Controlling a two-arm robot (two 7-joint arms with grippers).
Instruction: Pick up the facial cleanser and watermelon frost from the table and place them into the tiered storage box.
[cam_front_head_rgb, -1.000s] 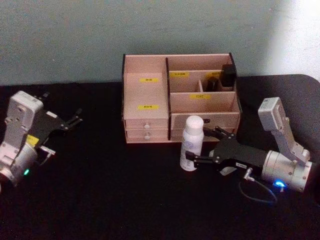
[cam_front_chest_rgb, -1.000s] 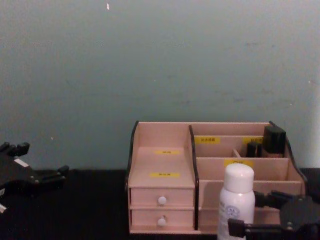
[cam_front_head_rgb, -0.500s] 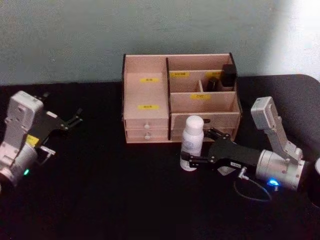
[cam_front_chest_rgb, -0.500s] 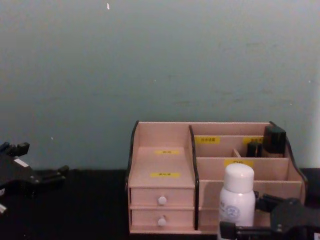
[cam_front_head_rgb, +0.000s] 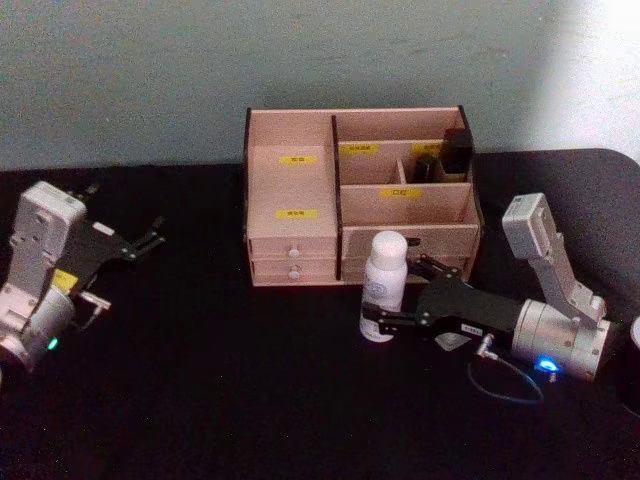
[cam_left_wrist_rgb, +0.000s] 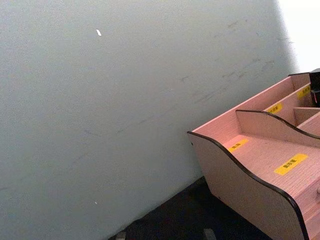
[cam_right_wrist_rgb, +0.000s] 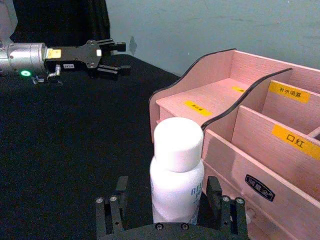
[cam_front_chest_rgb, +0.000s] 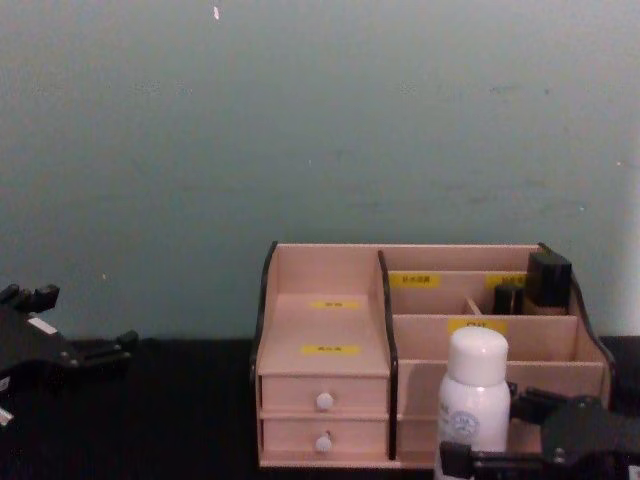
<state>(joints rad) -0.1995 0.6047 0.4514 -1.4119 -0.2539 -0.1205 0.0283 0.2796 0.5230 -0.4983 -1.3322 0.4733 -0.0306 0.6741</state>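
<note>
— How did things stand on the black table (cam_front_head_rgb: 250, 400)?

— The tiered storage box (cam_front_head_rgb: 290, 135) sat at the back, its compartments open upward. The facial cleanser (cam_front_head_rgb: 385, 285) stood on the table just in front of its right-hand drawers. It was upright, long axis vertical, white cap on top.

— And your claws?

— My right gripper (cam_front_head_rgb: 393, 296) lay low, fingers apart on either side of the bottle, with a gap at each side in the right wrist view. I judged this the grasp step: close on the body, lift straight, clear the front wall. My left gripper (cam_front_head_rgb: 152, 232) was parked well to the left, fingers apart.
</note>
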